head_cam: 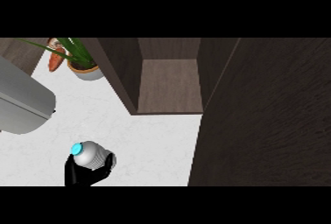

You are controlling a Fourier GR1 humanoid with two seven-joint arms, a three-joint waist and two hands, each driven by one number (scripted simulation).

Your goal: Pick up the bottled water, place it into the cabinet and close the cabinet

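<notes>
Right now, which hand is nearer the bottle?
Left. The left hand is curled round the bottle, holding it above the counter, low at the view's left. The right hand doesn't show in this view, so its position can't be judged.

Bottle [92, 155] in hand [84, 174] at counter [152, 140] front-left — open cabinet [169, 85] behind-right, potted plant [84, 65] far left.

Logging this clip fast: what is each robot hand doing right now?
Left robot hand: closed around the water bottle.
Right robot hand: not in view.
</notes>
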